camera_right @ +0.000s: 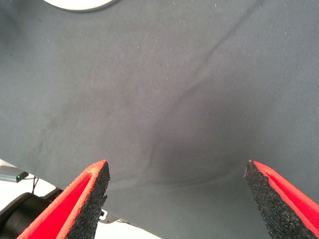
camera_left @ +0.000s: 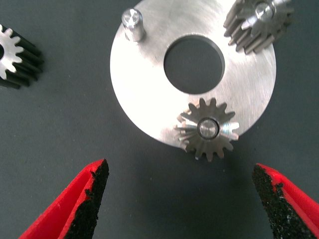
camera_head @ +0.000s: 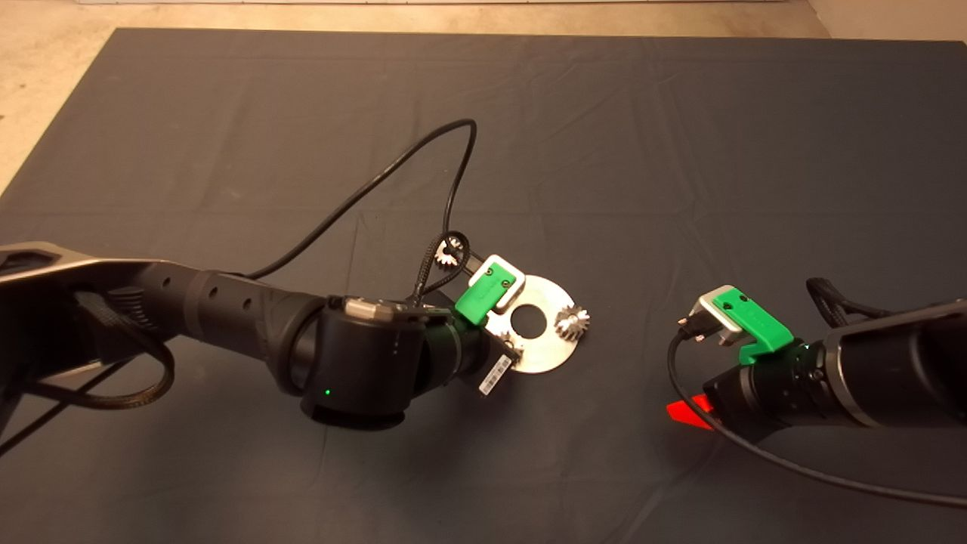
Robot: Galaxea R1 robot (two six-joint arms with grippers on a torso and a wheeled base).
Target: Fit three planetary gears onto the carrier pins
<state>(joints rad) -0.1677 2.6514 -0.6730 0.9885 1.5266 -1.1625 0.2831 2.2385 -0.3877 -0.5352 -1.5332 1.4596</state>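
The round silver disc (camera_left: 144, 89) lies mid-mat, and its three carrier pins stand around the centre hole. One planetary gear (camera_left: 207, 128) sits on the pin nearest my left gripper (camera_left: 182, 199). A second gear (camera_left: 259, 22) sits on another pin. The third pin (camera_left: 133, 24) is bare. A third gear (camera_left: 12, 55) lies loose on the mat beside the disc, and the head view shows this loose gear (camera_head: 447, 253) beyond the left wrist. My left gripper hovers open at the disc's (camera_head: 548, 351) edge, holding nothing. My right gripper (camera_right: 177, 199) is open over bare mat.
A black cable (camera_head: 393, 174) loops over the mat behind the left arm. The right arm (camera_head: 869, 370) rests to the right of the disc with its own cable (camera_head: 793, 465) trailing toward the front edge. Pale floor (camera_head: 45, 91) borders the mat at the far left.
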